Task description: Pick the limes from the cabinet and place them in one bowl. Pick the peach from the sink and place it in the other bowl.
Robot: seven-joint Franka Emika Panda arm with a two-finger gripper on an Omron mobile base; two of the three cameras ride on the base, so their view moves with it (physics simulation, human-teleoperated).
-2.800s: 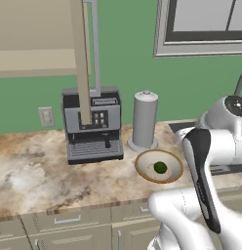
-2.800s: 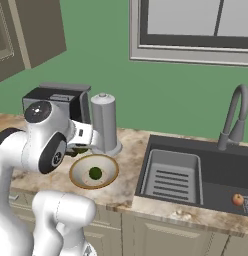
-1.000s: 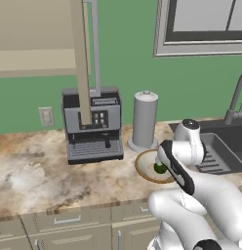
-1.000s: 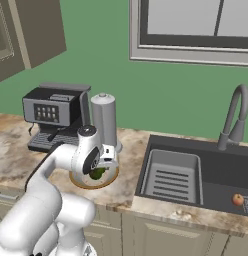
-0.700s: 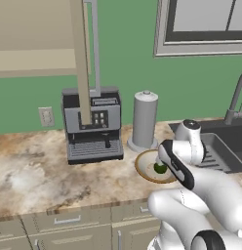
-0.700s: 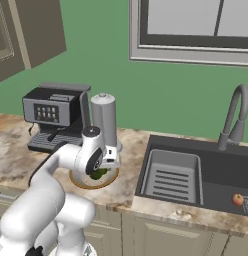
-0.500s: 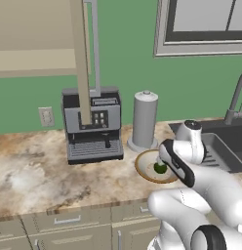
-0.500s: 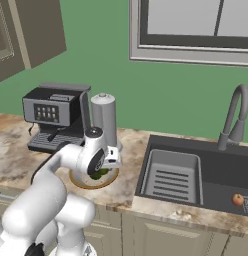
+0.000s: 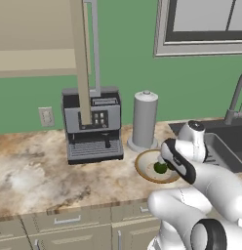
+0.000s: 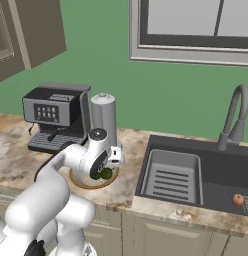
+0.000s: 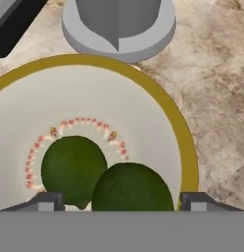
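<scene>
Both limes [image 11: 102, 179] sit in the tan-rimmed bowl [image 11: 185, 142] on the worktop [image 9: 40, 171]; fingers [image 11: 45, 202] spread wide, gripping nothing. Peach [image 10: 238, 199] remains in sink [image 10: 216, 172]. Risk: a careless lift nudges the near lime or tips the rim.

**No readable text**

No words, brands, numbers or signs can be read. The coffee machine [image 9: 92, 124] has a dark panel of small light buttons, too small to show any marks. The bowl [image 11: 158, 103] has a ring of red dots inside, a pattern and not letters.
</scene>
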